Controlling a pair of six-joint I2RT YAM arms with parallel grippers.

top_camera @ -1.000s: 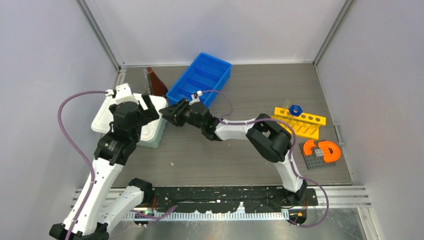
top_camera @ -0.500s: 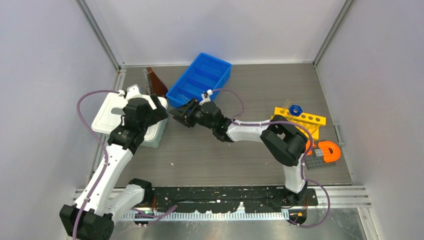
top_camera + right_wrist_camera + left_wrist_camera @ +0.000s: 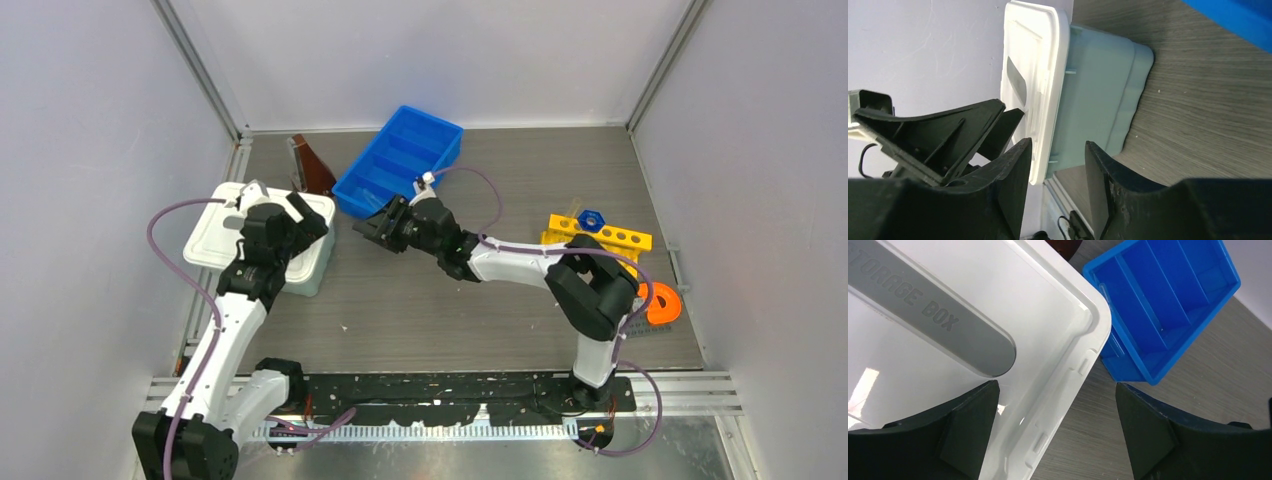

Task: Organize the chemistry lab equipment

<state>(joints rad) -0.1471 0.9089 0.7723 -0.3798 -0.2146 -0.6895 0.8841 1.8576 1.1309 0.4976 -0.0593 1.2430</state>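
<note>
The white lid [image 3: 222,228] sits on a pale green storage box [image 3: 305,272] at the left. My left gripper [image 3: 303,214] is open above the lid's right edge; in the left wrist view [image 3: 1055,388] the lid [image 3: 1013,295] and bare table lie between its fingers. My right gripper [image 3: 373,228] is open and empty just right of the box; the right wrist view [image 3: 1057,149] shows the lid [image 3: 1040,55] edge-on. The yellow holed rack [image 3: 612,251] with a blue-capped tube [image 3: 590,217] stands at the right. Tongs and the triangle are not visible.
A blue divided tray [image 3: 400,158] lies at the back centre, also in the left wrist view [image 3: 1163,300]. A brown bottle [image 3: 312,166] stands behind the box. An orange piece on a grey plate [image 3: 660,304] is at the far right. Walls enclose three sides.
My right gripper has drawn back to the right, away from the box. My left arm has shifted, its gripper staying over the lid's right edge.
</note>
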